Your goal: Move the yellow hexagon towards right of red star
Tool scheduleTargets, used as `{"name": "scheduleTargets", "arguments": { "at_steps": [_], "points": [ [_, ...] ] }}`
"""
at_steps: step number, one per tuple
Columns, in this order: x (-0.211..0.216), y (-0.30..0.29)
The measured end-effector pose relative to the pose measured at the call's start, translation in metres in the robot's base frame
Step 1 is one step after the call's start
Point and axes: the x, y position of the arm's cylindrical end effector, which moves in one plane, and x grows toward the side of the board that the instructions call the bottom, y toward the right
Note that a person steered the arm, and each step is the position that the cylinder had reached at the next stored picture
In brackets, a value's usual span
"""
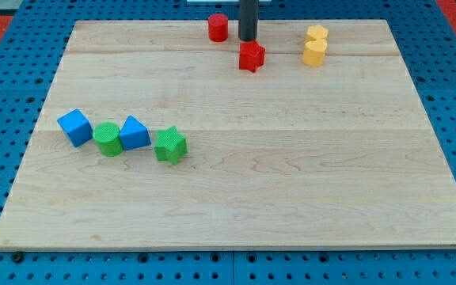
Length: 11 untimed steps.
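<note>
The red star (252, 56) sits near the view's top, middle. Two yellow blocks stand close together to its right: the upper one looks like the yellow hexagon (317, 33), and the lower one looks like a yellow heart (314, 52). They touch or nearly touch. My tip (248, 39) comes down from the view's top, just above the red star's upper edge and right of a red cylinder (218, 27). The tip is well to the left of the yellow blocks.
A row of blocks lies at the view's left on the wooden board (236, 198): a blue cube (75, 127), a green cylinder (108, 139), a blue triangle (134, 132) and a green star (169, 146). The board's top edge is close behind the yellow blocks.
</note>
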Motion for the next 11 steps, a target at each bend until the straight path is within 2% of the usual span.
{"name": "scheduleTargets", "arguments": {
  "at_steps": [1,3,4,6,7,8,9,10,11],
  "points": [
    [-0.014,-0.046],
    [-0.011,-0.187],
    [-0.015,-0.107],
    [-0.015,0.137],
    [0.006,0.199],
    [0.050,0.127],
    [0.047,0.044],
    [0.051,0.052],
    [0.041,0.123]
  ]
}}
